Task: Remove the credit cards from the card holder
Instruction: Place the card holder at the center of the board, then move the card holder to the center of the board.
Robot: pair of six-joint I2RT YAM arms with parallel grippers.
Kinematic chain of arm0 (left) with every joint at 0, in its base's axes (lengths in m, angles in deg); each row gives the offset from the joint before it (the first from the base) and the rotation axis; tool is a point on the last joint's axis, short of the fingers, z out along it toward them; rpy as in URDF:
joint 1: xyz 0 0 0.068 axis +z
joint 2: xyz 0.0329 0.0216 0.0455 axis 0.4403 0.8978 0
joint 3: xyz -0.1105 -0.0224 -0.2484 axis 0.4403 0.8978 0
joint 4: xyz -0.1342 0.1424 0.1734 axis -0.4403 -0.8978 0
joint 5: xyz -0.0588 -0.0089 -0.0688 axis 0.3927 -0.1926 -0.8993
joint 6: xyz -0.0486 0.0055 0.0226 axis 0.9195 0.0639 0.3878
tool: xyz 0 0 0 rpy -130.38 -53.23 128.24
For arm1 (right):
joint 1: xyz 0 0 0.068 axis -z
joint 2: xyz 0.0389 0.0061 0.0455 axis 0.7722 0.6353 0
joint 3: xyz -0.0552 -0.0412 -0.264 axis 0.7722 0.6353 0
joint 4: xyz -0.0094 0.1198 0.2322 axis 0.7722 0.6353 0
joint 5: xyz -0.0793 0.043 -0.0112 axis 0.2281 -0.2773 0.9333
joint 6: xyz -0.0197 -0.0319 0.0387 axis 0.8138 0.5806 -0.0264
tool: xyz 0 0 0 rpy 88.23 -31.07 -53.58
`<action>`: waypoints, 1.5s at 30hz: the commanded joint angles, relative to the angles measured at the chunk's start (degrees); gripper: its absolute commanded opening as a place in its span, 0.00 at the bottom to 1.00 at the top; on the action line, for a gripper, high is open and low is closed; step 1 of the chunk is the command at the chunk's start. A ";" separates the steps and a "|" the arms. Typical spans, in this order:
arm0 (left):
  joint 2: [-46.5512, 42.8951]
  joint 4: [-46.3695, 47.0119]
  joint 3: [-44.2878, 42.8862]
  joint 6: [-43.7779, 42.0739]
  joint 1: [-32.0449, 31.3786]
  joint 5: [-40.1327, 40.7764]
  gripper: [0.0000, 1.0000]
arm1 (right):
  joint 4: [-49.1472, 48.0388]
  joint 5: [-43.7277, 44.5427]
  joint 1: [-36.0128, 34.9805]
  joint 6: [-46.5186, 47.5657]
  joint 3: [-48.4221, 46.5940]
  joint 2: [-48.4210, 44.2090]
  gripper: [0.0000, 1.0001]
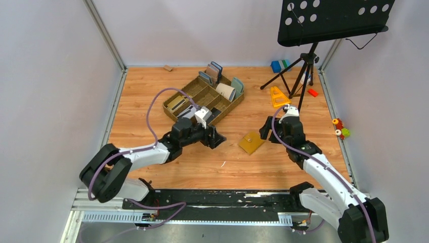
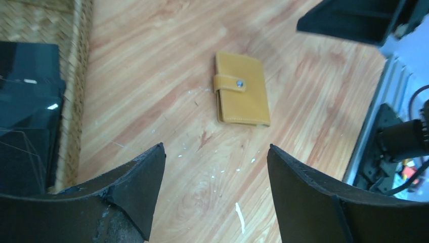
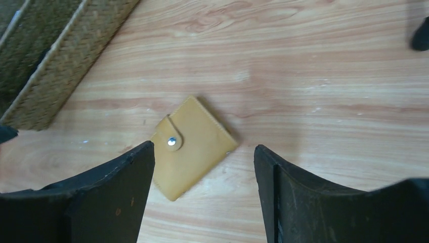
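Card holder (image 1: 251, 142) laid flat on the desk (image 1: 152, 101), strap snapped shut, at 3 o'clock of the left gripper (image 1: 216, 137) and 8 o'clock of the right gripper (image 1: 265, 129). Both grippers are spread apart and empty. No credit cards are seen outside it; unfastening and extraction are judged outstanding.

A woven tray (image 1: 181, 91) with several compartments sits toward 12 o'clock on the wooden table (image 1: 146, 91), and upright wallets (image 1: 217, 71) stand along its far rim. At 2 o'clock, a black perforated music stand (image 1: 334, 17) on a tripod (image 1: 303, 71) overhangs a yellow triangular piece (image 1: 277, 96), a blue block (image 1: 276, 66) and a small red piece (image 1: 312, 92). Small coloured toys (image 1: 340, 127) lie at 3 o'clock by the table's edge.
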 commanded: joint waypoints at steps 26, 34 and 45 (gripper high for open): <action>31.47 -22.98 -27.26 -6.02 -11.82 -0.16 0.00 | -2.54 -6.61 3.69 8.08 -10.49 28.39 0.00; 31.73 -23.26 -27.56 -4.03 -8.64 -0.82 0.00 | 0.82 -17.57 3.66 7.44 -7.60 25.93 0.00; 28.21 -21.98 -25.18 -2.85 -7.40 2.18 0.02 | 6.23 -17.37 3.98 5.99 -6.21 15.63 0.01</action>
